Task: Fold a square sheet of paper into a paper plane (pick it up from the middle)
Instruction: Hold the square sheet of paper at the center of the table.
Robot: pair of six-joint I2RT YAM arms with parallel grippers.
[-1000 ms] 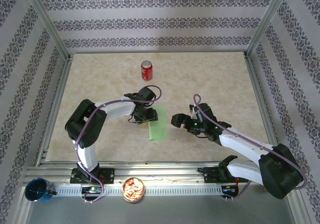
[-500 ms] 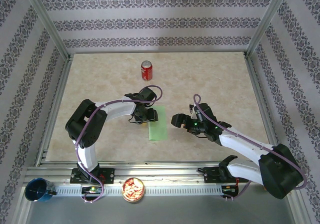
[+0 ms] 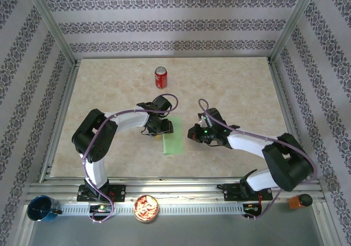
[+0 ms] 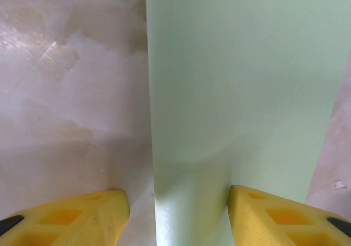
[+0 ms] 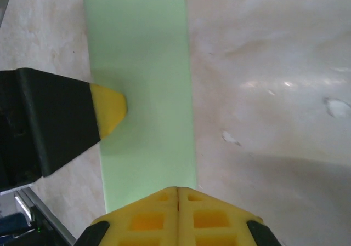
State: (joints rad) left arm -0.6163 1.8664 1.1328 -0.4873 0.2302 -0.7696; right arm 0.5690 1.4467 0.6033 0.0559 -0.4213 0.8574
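I see the square sheet of paper (image 3: 174,137) lying flat on the table (image 3: 109,92) as a narrow green rectangle, between the 2 arms. The left gripper (image 4: 178,221) stands spread, its 2 yellow fingers straddling the sheet's long edge. In the right wrist view 1 fingertip (image 5: 112,110) of it rests on the paper. The right gripper (image 5: 178,213) has its fingers pressed together by the sheet's right long edge; I cannot tell whether they pinch it. A red can (image 3: 160,77) stands well apart, farther back.
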